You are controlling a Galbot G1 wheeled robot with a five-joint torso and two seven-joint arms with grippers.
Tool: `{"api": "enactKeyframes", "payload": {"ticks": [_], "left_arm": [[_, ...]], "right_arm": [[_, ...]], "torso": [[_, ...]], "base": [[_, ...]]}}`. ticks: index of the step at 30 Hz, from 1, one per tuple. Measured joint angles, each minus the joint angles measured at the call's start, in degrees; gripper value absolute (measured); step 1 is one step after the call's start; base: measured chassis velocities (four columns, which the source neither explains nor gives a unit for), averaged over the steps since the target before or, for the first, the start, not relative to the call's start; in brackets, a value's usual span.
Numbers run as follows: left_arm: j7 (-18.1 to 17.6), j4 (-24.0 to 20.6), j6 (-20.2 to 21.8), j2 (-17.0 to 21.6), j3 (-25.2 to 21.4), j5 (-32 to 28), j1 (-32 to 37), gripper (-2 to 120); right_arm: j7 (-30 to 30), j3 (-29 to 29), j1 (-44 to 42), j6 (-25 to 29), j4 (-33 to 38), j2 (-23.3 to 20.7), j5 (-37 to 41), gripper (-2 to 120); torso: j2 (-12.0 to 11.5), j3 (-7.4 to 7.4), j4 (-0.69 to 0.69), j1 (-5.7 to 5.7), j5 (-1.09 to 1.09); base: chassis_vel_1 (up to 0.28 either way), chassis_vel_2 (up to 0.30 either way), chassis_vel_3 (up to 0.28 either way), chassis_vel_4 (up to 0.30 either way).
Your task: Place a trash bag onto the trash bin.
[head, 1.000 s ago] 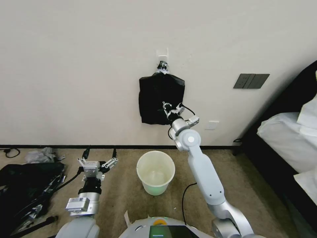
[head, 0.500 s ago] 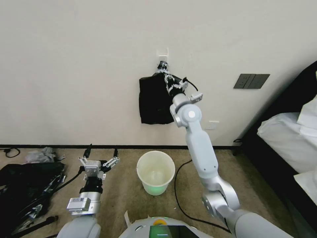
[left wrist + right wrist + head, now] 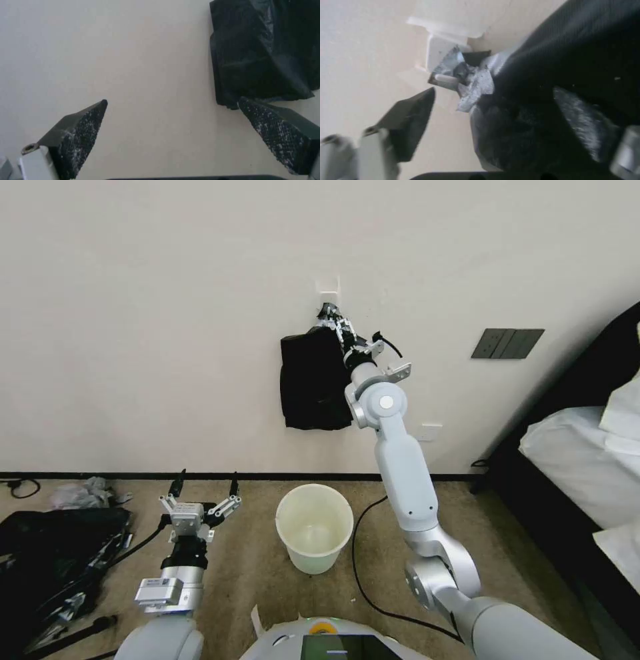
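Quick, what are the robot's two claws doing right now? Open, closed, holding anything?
Left gripper: open, empty, low above the floor beside the bin.
Right gripper: open, holding nothing, raised at the knotted top of the bundle of bags on the wall.

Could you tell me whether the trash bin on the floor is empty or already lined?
Empty and unlined: the trash bin stands upright, its bare cream inside showing down to the bottom, no black plastic over its rim.

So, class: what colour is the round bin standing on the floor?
Cream-white; the trash bin shows best in the head view.
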Motion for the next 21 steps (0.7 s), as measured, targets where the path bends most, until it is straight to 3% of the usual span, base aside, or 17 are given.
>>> {"api": "enactKeyframes", "payload": {"ticks": [2,6,11,12,16,19,21], "left_arm": [[0.0,0.0,0.0,0.1,0.0,0.0,0.0,100],[0.2,0.0,-0.1,0.0,-0.1,-0.1,0.0,100],[0.3,0.0,-0.2,-0.1,0.0,0.0,0.0,100],[0.3,0.0,-0.2,-0.1,0.0,0.0,0.0,100],[0.4,0.0,-0.2,-0.1,0.0,0.0,0.0,100],[0.4,0.0,-0.2,-0.2,0.0,0.0,0.0,100],[0.4,0.0,-0.3,-0.3,0.1,0.0,-0.1,100]], "right_arm": [[-1.0,0.1,0.5,-0.1,-1.5,0.4,-0.1,98],[-2.1,0.3,1.1,-0.2,-2.5,0.6,-0.1,99],[-2.3,0.3,1.6,-0.2,-2.6,0.9,-0.1,89],[-2.3,0.3,1.8,-0.2,-3.0,1.1,-0.1,82],[-2.3,0.2,2.0,-0.2,-3.3,1.2,-0.1,74],[-2.3,0.0,2.1,-0.2,-3.3,1.2,-0.1,59],[-2.3,-0.1,2.1,-0.2,-3.2,1.2,-0.1,57]], "torso": [[0.0,0.00,0.01,0.00,0.00],[0.0,0.00,-0.01,0.00,0.00],[0.0,0.00,0.00,0.00,-0.01],[0.0,0.00,-0.01,0.00,0.00],[0.0,0.00,0.00,0.00,0.00],[0.0,0.00,-0.01,0.00,0.00],[0.0,0.00,-0.01,0.00,0.00]], "base": [[0.000,0.000,0.000,0.000],[0.000,0.000,0.000,0.000],[0.000,0.000,0.000,0.000],[0.000,0.000,0.000,0.000],[0.000,0.000,0.000,0.000],[0.000,0.000,0.000,0.000],[0.000,0.000,0.000,0.000]]}}
